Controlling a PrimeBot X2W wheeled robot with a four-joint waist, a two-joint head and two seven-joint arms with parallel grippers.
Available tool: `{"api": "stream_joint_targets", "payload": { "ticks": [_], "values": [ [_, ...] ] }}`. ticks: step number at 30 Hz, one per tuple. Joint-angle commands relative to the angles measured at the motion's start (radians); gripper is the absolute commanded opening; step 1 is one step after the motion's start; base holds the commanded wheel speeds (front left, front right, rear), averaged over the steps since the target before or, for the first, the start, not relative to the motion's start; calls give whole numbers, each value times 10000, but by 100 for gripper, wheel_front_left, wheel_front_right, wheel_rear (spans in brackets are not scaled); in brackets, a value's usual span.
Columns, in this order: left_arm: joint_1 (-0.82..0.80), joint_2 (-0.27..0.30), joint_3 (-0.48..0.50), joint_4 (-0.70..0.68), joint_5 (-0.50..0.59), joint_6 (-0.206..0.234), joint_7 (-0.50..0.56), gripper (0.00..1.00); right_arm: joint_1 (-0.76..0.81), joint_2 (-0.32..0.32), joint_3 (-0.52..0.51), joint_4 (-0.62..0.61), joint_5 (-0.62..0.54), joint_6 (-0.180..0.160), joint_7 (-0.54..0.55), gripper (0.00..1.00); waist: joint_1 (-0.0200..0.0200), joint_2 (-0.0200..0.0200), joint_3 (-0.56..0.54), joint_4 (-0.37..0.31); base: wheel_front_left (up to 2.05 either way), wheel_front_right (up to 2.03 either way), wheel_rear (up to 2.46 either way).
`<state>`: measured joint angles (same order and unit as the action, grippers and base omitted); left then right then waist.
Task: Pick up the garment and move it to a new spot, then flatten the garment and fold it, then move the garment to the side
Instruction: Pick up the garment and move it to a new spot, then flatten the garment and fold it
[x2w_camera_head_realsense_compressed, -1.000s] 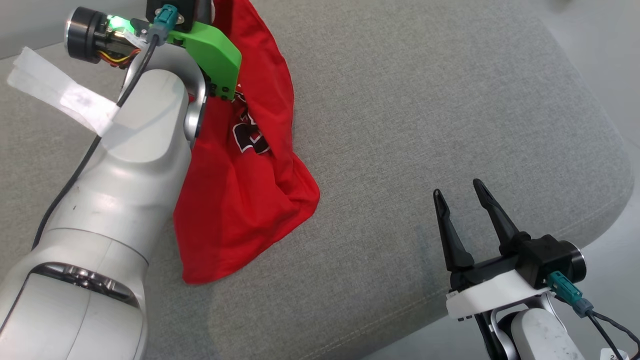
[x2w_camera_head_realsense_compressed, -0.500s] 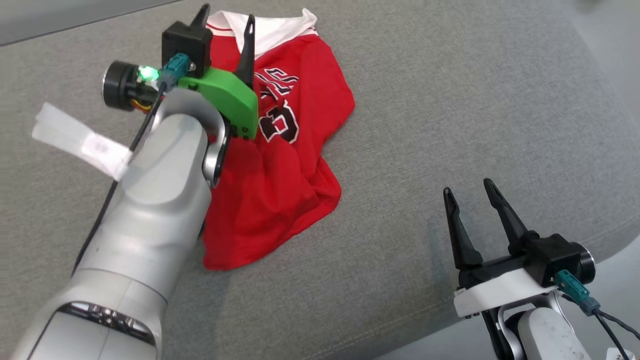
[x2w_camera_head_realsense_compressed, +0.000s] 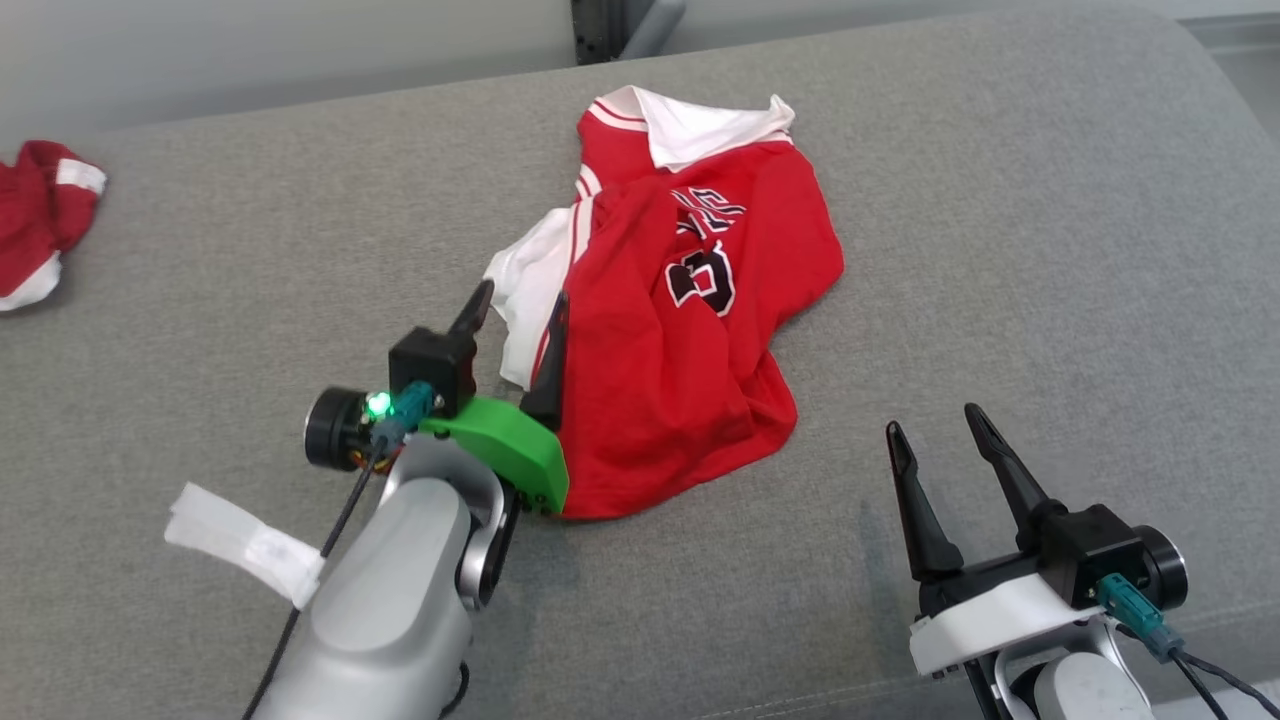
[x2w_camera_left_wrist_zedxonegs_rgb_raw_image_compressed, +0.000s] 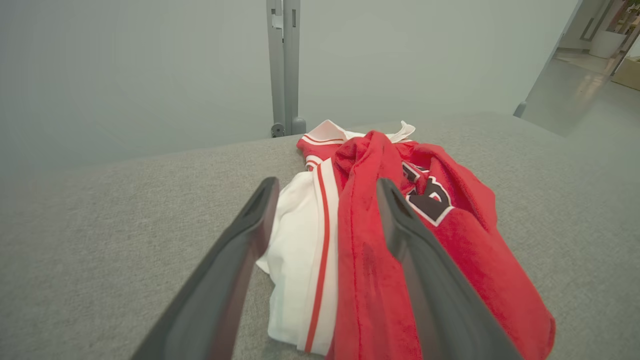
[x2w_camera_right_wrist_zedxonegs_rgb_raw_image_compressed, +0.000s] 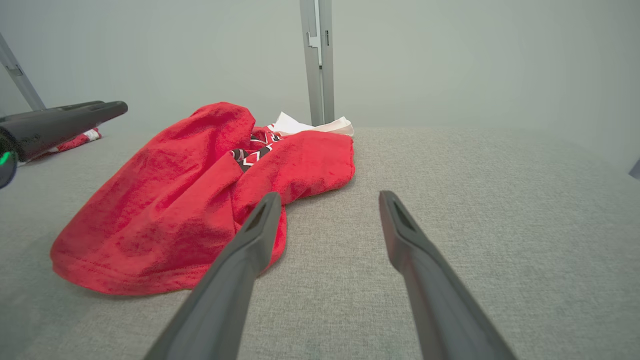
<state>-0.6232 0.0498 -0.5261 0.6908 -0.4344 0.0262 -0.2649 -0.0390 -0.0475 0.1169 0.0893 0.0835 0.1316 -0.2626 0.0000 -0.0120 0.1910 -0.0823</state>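
The garment (x2w_camera_head_realsense_compressed: 690, 300), a red jersey with a white collar, a white sleeve and a dark number, lies crumpled on the grey cushion (x2w_camera_head_realsense_compressed: 1000, 250). My left gripper (x2w_camera_head_realsense_compressed: 518, 305) is open at the garment's near-left edge, its fingers pointing over the white sleeve. In the left wrist view the garment (x2w_camera_left_wrist_zedxonegs_rgb_raw_image_compressed: 450, 225) spreads out beyond and under the open left gripper (x2w_camera_left_wrist_zedxonegs_rgb_raw_image_compressed: 326, 185), which holds nothing. My right gripper (x2w_camera_head_realsense_compressed: 934, 422) stands open and empty to the garment's right, near the cushion's front. In the right wrist view that gripper (x2w_camera_right_wrist_zedxonegs_rgb_raw_image_compressed: 330, 196) faces bare cushion, with the garment (x2w_camera_right_wrist_zedxonegs_rgb_raw_image_compressed: 175, 200) to its left.
Another red and white cloth (x2w_camera_head_realsense_compressed: 40, 220) lies at the cushion's far left. A white tape tag (x2w_camera_head_realsense_compressed: 245, 545) hangs from the left arm's cable. A grey post (x2w_camera_head_realsense_compressed: 610, 25) stands behind the cushion. Its front edge runs close by the right arm.
The left gripper has opened and let go of the garment, which now lies in a heap. The left arm has drawn back toward me. The head camera has tilted up.
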Motion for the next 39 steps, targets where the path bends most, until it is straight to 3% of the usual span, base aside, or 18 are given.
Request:
{"api": "stream_joint_targets", "payload": {
  "ticks": [1, 9, 18, 20, 21, 30, 39],
  "values": [
    [414, 10, -19, -40, 44, -96, 9, 100, 166, -29, 13, 48, -92, -17, -6, 100, 0, 120, -698, 708, 0, 0, 0],
    [1393, 15, -850, 873, -1161, -732, 11, 100, 215, -28, 161, 118, -101, -17, -5, 100, 0, 120, -934, 531, 0, 0, 0],
    [1168, 14, -1986, 2156, -2696, -970, 312, 100, 322, -26, 46, 60, -165, -17, -5, 100, 0, 120, -925, 57, 0, 0, 0],
    [1142, 23, -2296, 2251, -2991, -1025, 380, 40, 342, -25, -26, 48, -163, -17, -5, 100, 0, 120, -939, 9, 0, 0, 0],
    [1112, 23, -2458, 2261, -3057, -1032, 364, 0, 354, -25, -57, 38, -153, -17, -5, 100, 0, 120, -951, -13, 0, 0, 0],
    [923, 19, -4426, 1125, -3615, -1183, 226, 0, 386, -26, -669, -36, -178, -17, -5, 100, 0, 120, -1033, -446, 0, 0, 0],
    [549, 31, -6675, -934, -3926, -837, 85, 0, 362, -23, -1822, -132, -446, -17, -6, 100, 0, 120, -870, -1174, 0, 0, 0]
  ]
}}
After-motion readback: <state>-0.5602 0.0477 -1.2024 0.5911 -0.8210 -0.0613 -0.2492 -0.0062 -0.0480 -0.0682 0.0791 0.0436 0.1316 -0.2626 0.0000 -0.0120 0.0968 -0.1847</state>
